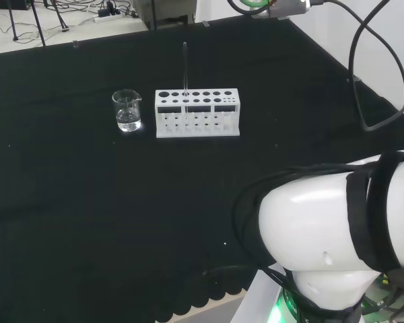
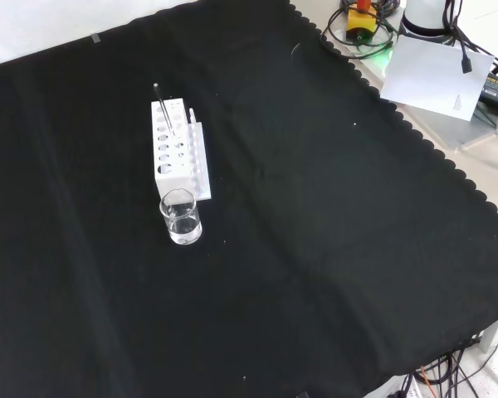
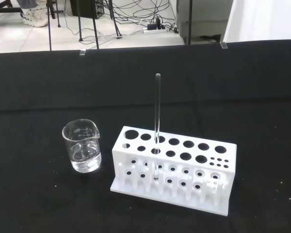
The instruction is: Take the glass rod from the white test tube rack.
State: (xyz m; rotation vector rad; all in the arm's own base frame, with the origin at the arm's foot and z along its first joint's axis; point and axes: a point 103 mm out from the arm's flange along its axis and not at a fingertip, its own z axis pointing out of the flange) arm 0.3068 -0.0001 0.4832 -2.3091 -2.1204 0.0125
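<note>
Glass rod [image 3: 157, 121] standing upright in one hole of the white test tube rack [image 3: 177, 167], near the rack end closest to the beaker, top half rising clear above the holes. Same rod [image 1: 184, 67] seen in head view, thin and dark against the black cloth [image 1: 87, 202]. Small clear beaker [image 1: 126, 111] with a little clear liquid, just beside the rack's left end in head view, not touching. Fingers of the hand: cannot tell whether open or closed

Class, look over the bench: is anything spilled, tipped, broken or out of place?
Nothing stands out. The glass rod stands upright in the white test tube rack, and the beaker sits upright beside it with a little clear liquid inside, none on the cloth.
</note>
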